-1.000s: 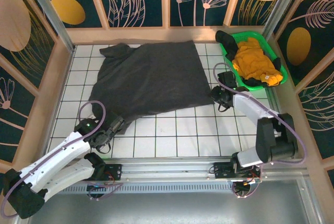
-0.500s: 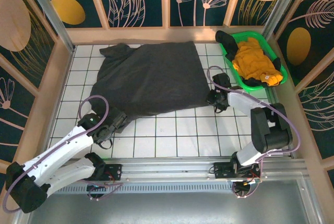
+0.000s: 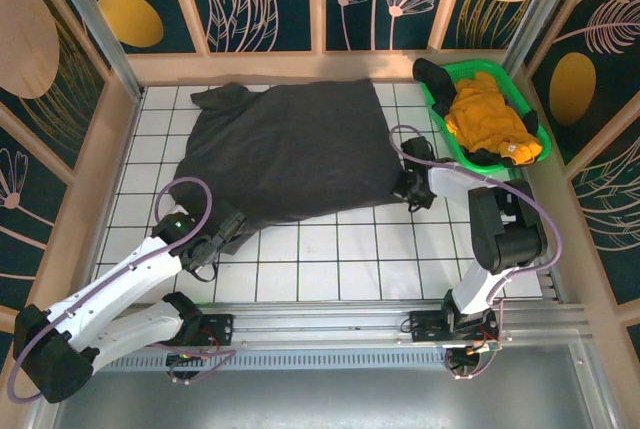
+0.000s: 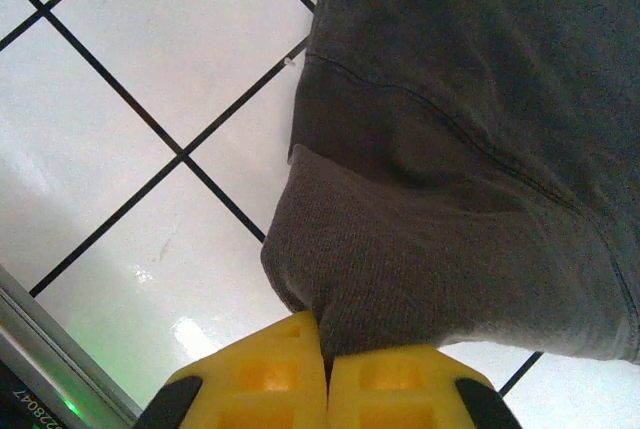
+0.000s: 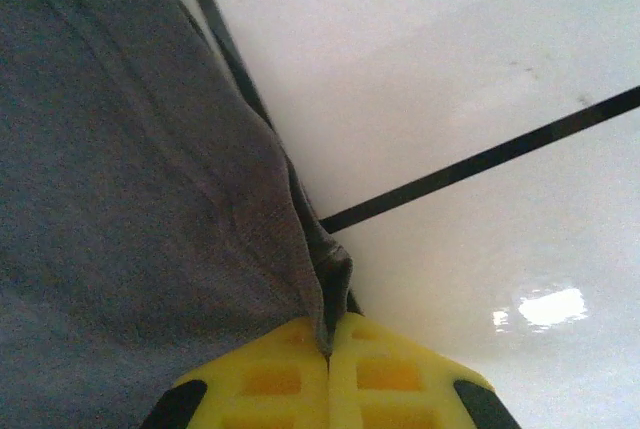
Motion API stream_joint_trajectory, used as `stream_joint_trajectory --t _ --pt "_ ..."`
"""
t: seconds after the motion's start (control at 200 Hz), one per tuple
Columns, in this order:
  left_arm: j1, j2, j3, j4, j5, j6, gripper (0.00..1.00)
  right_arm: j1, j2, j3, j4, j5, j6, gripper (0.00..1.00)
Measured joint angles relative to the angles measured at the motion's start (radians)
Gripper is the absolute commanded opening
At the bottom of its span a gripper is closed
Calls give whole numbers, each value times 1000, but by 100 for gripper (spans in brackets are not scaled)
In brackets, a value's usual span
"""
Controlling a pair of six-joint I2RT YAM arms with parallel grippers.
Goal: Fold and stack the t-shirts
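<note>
Tiled table [image 3: 330,259], charcoal t-shirt [image 3: 290,149] spread, left fingers [image 4: 265,374], right fingers [image 5: 385,374] pinching edges

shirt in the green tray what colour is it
The shirt in the green tray is mustard yellow, seen best in the top external view.

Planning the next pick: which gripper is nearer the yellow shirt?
Right. The right gripper is just left of the yellow shirt; the left gripper is far across the table.
</note>
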Motion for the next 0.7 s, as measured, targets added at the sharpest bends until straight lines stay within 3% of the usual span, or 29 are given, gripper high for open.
stream_joint_trajectory --t 0.13,0.435,0.696 --pt "0 0 0 0 2 9 0 -6 -78 -40 -53 40 63 0" --pt "0 -12 -3 -5 61 33 0 -15 -526 -310 -307 20 216 0" --pt "0 -64 -11 -27 110 31 0 -4 -576 -333 -383 -3 250 0"
